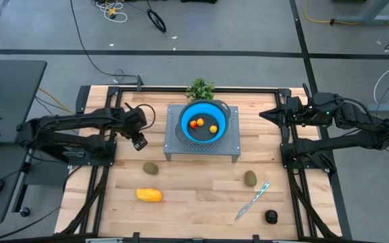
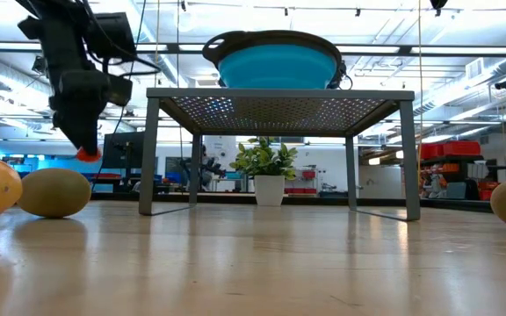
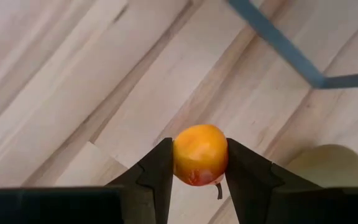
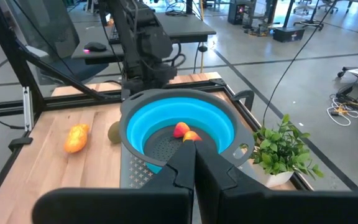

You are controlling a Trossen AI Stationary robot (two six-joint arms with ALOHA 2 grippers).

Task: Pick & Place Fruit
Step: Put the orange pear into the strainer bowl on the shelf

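Fruit (image 3: 199, 154), 1 small orange piece, is clamped between the left gripper (image 3: 197, 171) fingers beside the blue bowl (image 1: 204, 121); transfer step, next needing carriage over its rim. Right gripper (image 4: 194, 163) closed, empty.

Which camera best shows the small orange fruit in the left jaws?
The left wrist view: the small orange fruit fills the gap between the jaws. The low view shows an orange speck below the left gripper; the high and right wrist views hide it.
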